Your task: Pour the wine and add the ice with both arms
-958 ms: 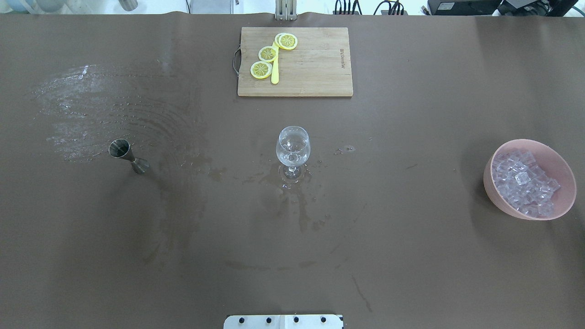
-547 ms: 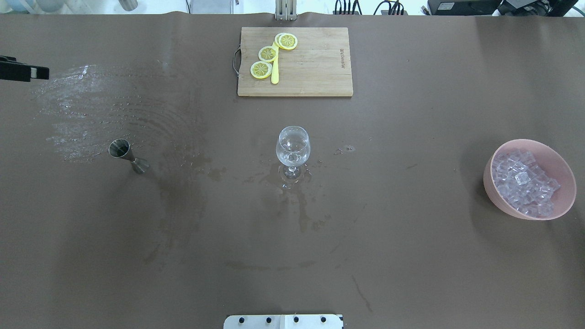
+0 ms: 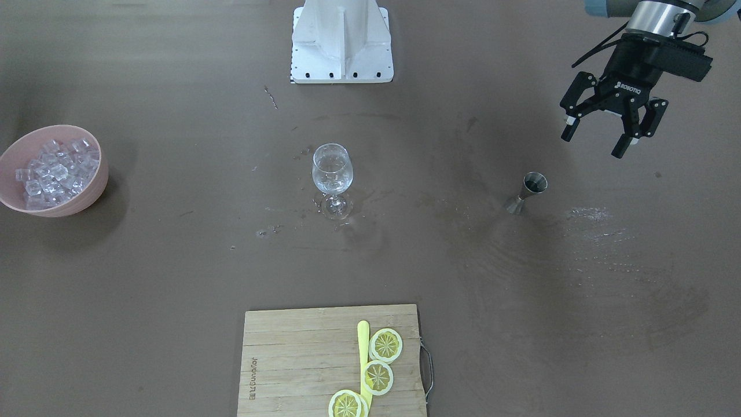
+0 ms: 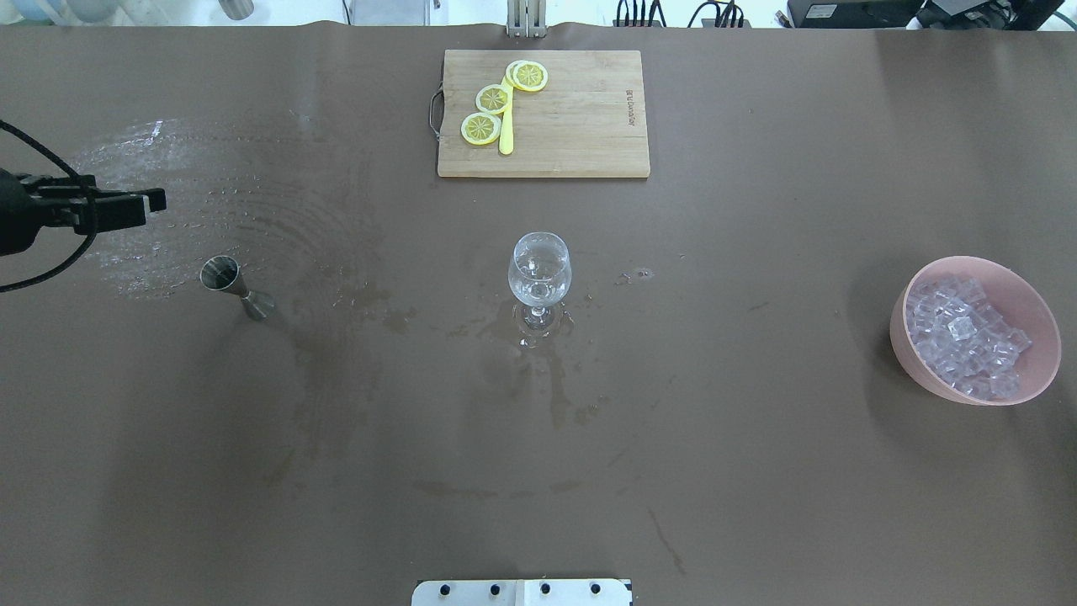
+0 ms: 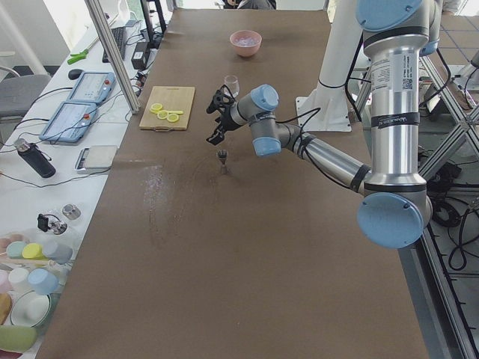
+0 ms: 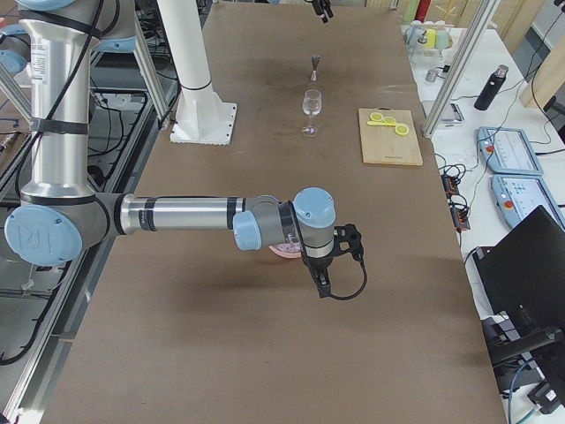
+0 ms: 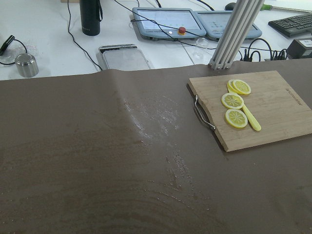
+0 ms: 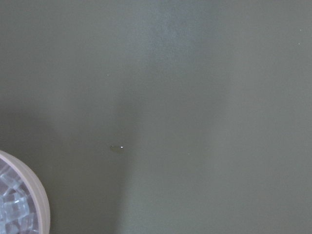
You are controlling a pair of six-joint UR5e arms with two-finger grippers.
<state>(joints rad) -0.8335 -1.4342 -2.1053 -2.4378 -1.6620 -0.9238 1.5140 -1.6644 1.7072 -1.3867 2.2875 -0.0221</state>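
1. The ice [image 4: 963, 332] lies heaped in a pink bowl [image 4: 1040, 374] near the right edge of the surface [image 4: 757, 471]. It is at 3 o'clock from the stemmed glass [image 4: 539, 271] and well apart from it.
2. The glass stands upright in the middle of the surface, with small wet spots around its foot.
3. The left tool [image 3: 593, 143] hangs above the surface with its two fingers spread apart and nothing between them. It is at about 10 o'clock from the metal jigger [image 4: 238, 289], near but not touching.
4. The jigger stands upright at 9 o'clock from the glass.
5. The right tool [image 6: 321, 283] shows only in the side view, just beside the bowl. Its fingers are apart.
6. A wooden cutting board [image 4: 580, 126] lies at 12 o'clock from the glass and carries lemon slices [image 4: 481, 128].
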